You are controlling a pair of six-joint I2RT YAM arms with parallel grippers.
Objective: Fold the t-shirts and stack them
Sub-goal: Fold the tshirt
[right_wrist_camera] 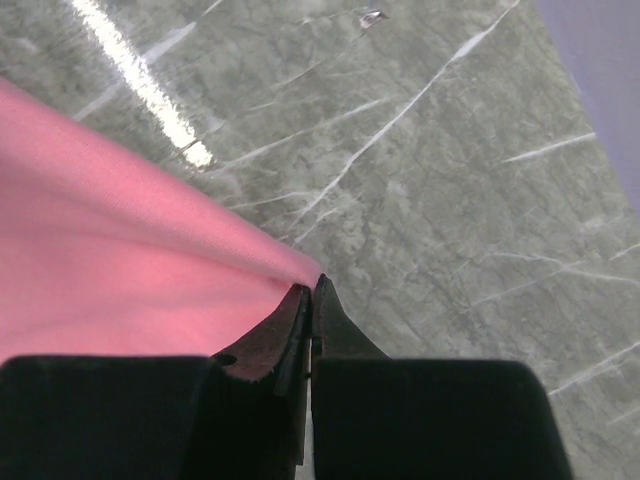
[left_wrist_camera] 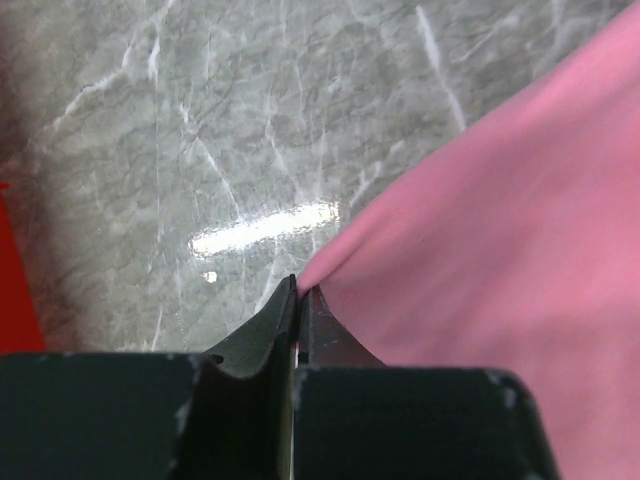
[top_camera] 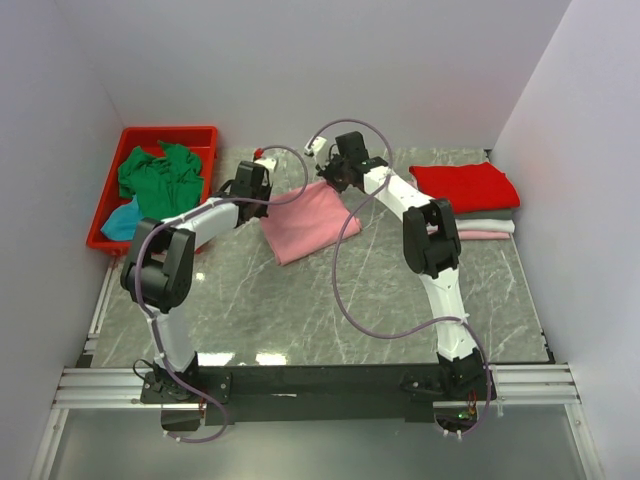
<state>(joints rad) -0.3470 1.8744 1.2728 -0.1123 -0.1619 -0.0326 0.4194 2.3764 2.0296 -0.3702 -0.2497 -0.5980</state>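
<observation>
My left end effector (left_wrist_camera: 297, 292) and right end effector (right_wrist_camera: 312, 287) each pinch a corner of the pink t-shirt (top_camera: 305, 222), middle of the tabletop (top_camera: 300, 300). The folded stack (top_camera: 465, 188) sits at two o'clock. The green t-shirt (top_camera: 155, 180) and teal t-shirt (top_camera: 121, 221) are not folded yet, in the bin (top_camera: 205, 133) at ten o'clock.

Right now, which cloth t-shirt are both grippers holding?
The salmon pink t-shirt mid-table: left gripper and right gripper each pinch an edge. The red t-shirt lies stacked; the green t-shirt sits in the red plastic bin.

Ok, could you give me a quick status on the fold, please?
Left gripper, right gripper shut on pink shirt edges. Folded stack at right. Nothing in the way.
</observation>
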